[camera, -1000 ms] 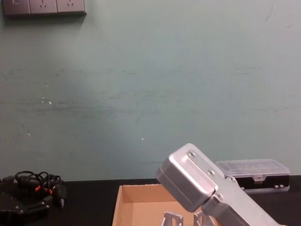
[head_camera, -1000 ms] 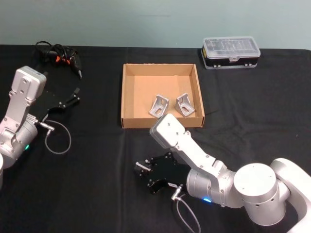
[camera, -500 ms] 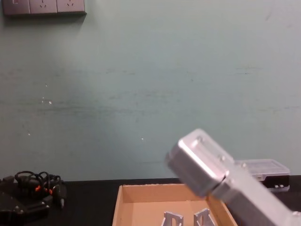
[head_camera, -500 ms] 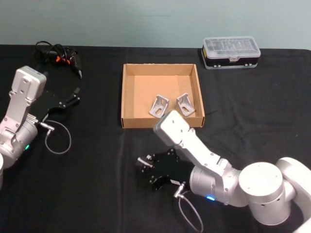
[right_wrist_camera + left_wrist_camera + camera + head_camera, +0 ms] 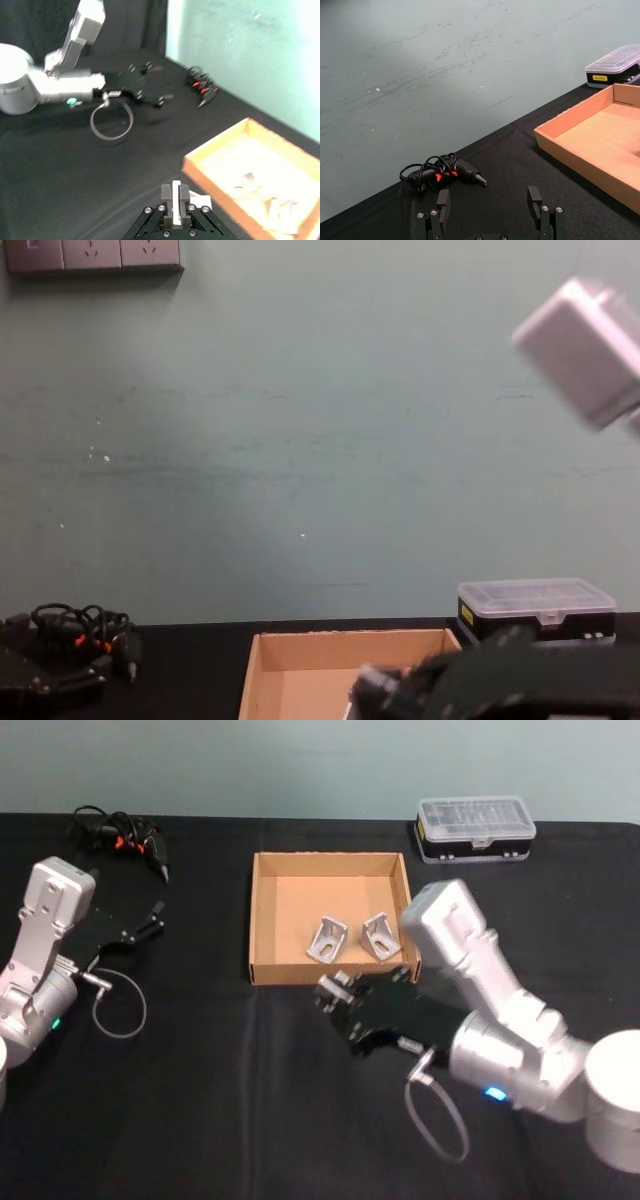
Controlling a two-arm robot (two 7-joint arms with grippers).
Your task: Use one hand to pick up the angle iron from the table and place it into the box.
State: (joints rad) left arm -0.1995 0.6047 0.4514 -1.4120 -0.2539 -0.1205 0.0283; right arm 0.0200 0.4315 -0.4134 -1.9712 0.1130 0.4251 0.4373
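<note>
Just at 6 o'clock of the shallow tan cardboard box (image 5: 330, 916), above the flat matte black tabletop (image 5: 200, 1100), hangs the right gripper (image 5: 335, 992), black with pointed fingers on a boxy silver-grey arm. Its fingers are pressed together on a small silver-grey metal angle iron (image 5: 175, 199); in the right wrist view this piece stands upright between the two black fingers, and the near edge of the box lies close beyond it. In the head view the held piece sits just outside the front wall of the box, lifted off the table.

Inside the box two more silver angle irons (image 5: 332, 938) lie side by side in the part toward 4 o'clock, close to each other and near the front wall.

At 9 o'clock of the box, well apart from it, the left gripper (image 5: 152, 920) rests low over the table. Its two black fingers (image 5: 443, 203) stand wide apart with nothing between them.

At 10 o'clock of the box, near the far edge of the table, lies a black tool with orange marks and a coiled black cable (image 5: 118, 832). At 2 o'clock of the box sits a plastic case with clear lid and black base (image 5: 475, 828), apart from the box.
</note>
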